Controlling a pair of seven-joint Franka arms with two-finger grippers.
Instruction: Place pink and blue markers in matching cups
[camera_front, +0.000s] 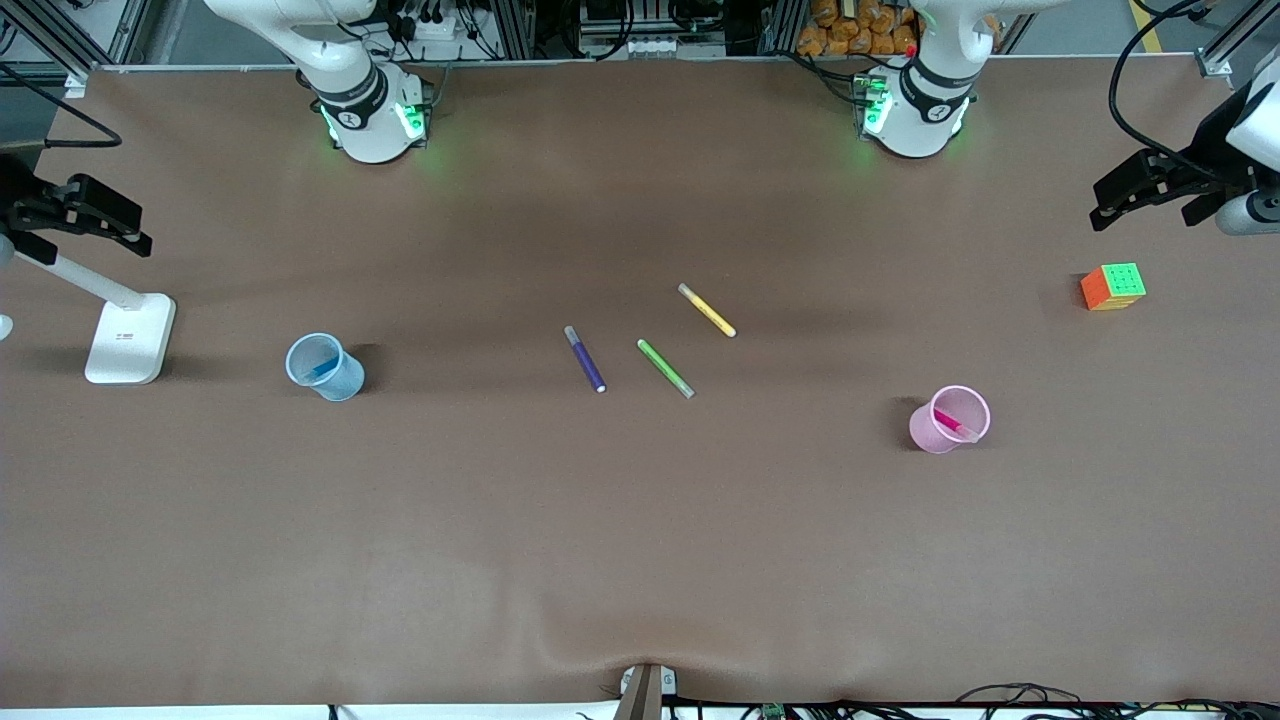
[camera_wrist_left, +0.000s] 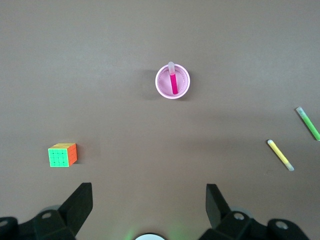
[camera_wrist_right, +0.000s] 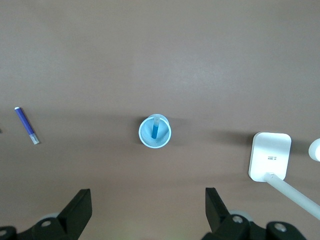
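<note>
The light pink cup stands toward the left arm's end of the table with the pink marker leaning inside it. The light blue cup stands toward the right arm's end with the blue marker inside. In the left wrist view the pink marker stands in the pink cup. My left gripper is open and empty, high over bare table near its base. In the right wrist view the blue marker stands in the blue cup. My right gripper is open, empty and high. Both grippers show in the front view.
A dark purple marker, a green marker and a yellow marker lie mid-table between the cups. A colour cube sits toward the left arm's end. A white stand stands beside the blue cup.
</note>
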